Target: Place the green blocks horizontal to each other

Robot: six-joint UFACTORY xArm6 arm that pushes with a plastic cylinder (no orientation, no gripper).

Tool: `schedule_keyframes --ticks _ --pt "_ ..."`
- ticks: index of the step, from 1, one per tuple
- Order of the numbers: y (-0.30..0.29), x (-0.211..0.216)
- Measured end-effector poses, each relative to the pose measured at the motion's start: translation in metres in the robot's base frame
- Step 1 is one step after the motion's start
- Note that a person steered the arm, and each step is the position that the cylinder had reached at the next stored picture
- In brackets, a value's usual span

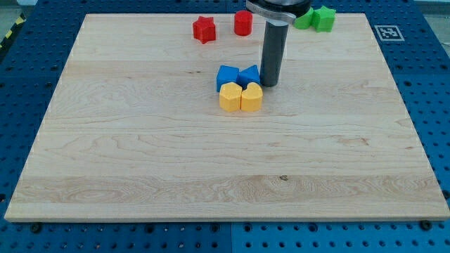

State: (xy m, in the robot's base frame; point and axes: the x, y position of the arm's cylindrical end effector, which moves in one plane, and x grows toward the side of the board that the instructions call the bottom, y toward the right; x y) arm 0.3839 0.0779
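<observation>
While two green blocks are being shown touching at the board's top, my tip is being held beside the blue blocks; no pincer is fitted.

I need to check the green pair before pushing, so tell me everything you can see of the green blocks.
The green blocks sit at the view's top edge of the wooden board, right of centre. They look like matte, chunky pieces, side by side and touching or nearly so. The left one is partly hidden behind the arm, so its shape is unclear. My tip rests well below them, beside the blue blocks.
</observation>
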Motion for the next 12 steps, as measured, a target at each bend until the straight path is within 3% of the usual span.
schedule_keyframes --ticks 1,3,5,6,8,9,10,11,12 --pt "0.037 -0.003" --pt "0.050 -0.008" --pt "0.073 -0.046" --pt "0.085 -0.083" --pt "0.046 -0.169" --pt "0.039 -0.191" --pt "0.043 -0.191" --pt "0.096 -0.193" --pt "0.112 -0.192"
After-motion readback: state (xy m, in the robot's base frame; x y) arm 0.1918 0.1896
